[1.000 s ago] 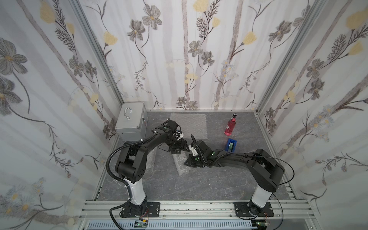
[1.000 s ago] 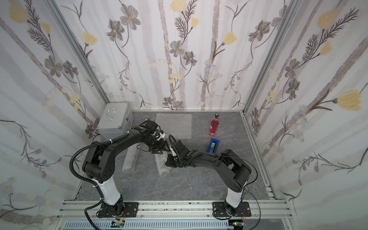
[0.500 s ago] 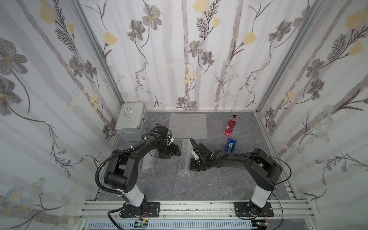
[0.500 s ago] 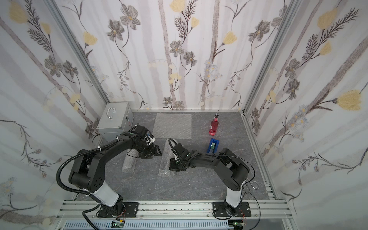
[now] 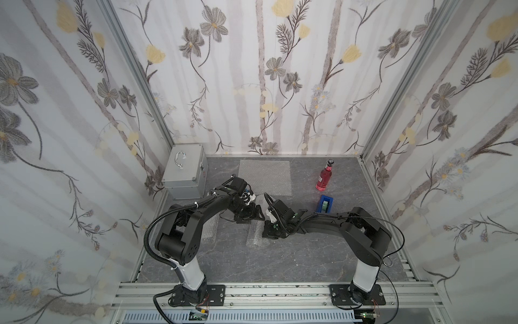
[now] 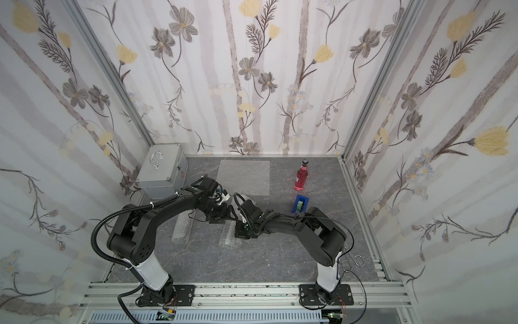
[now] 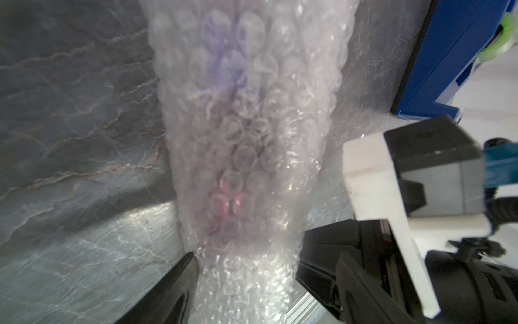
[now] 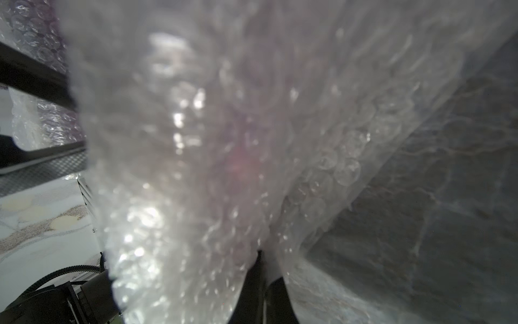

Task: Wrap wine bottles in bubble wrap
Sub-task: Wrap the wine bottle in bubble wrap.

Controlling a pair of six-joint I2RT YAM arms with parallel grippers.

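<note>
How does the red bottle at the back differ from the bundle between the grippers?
The red bottle stands upright; the bundle lies flat. The red bottle is bare; the bundle is rolled in bubble wrap. Nothing touches the red bottle; the right gripper pinches the bundle's wrap. Both rest on the table.

Both arms reach low inward, left end effector (image 5: 250, 217) spread, right end effector (image 5: 269, 231) pinched closed

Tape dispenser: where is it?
In both top views, the tape dispenser sits on the robot's right, just in front of the upright red bottle.
</note>
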